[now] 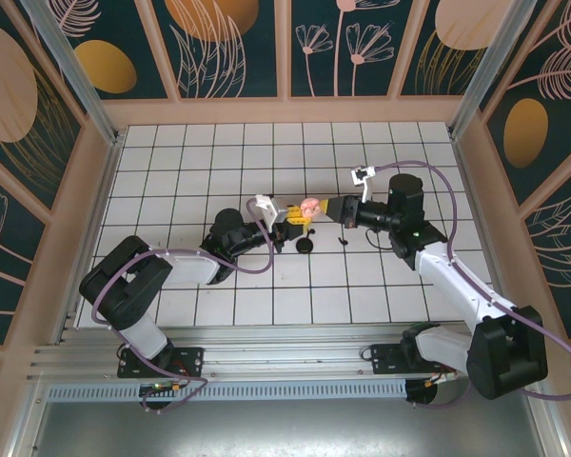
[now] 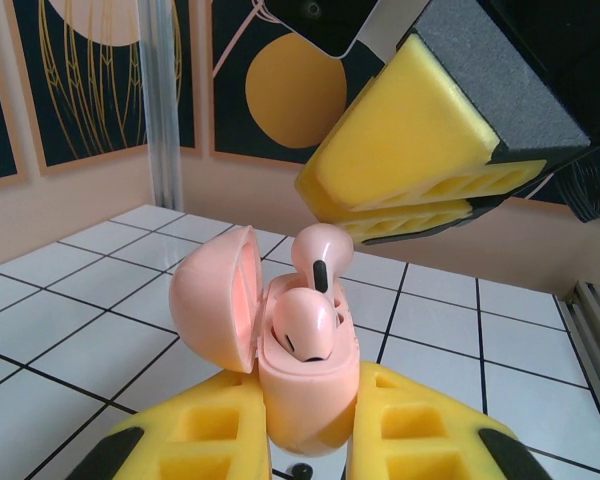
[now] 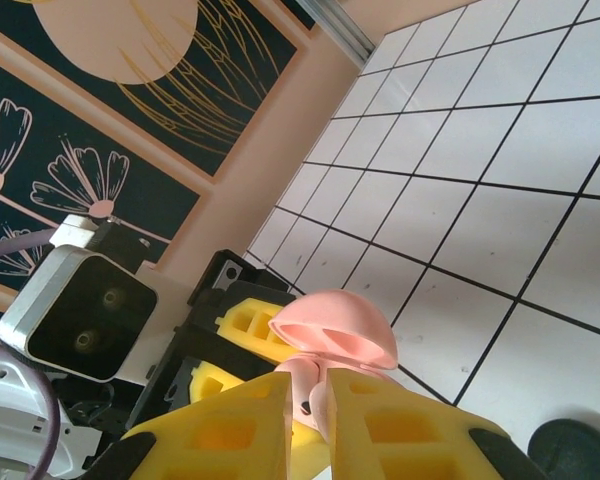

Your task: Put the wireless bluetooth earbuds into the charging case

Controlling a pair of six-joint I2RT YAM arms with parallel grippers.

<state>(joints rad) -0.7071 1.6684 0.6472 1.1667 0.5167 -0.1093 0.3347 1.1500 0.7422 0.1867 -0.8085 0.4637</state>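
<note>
My left gripper (image 2: pixel 310 405) is shut on the lower body of the pale-pink charging case (image 2: pixel 305 375), holding it upright with its lid (image 2: pixel 215 295) swung open to the left. One pink earbud (image 2: pixel 302 325) sits in the near socket. A second earbud (image 2: pixel 322 258) stands taller in the far socket, its stem down. My right gripper (image 2: pixel 325 195) is at the top of that earbud with its yellow fingers (image 2: pixel 410 150) a little apart. In the right wrist view the right gripper (image 3: pixel 320 395) points at the case lid (image 3: pixel 335 330). From above, both grippers (image 1: pixel 293 217) (image 1: pixel 331 209) meet at the case (image 1: pixel 309 207).
A round black disc (image 1: pixel 305 245) lies on the white tiled table (image 1: pixel 266 286) just in front of the case, also seen as a dark disc (image 3: pixel 580 450). A small black bit (image 1: pixel 342 242) lies to its right. Peach walls fence the table.
</note>
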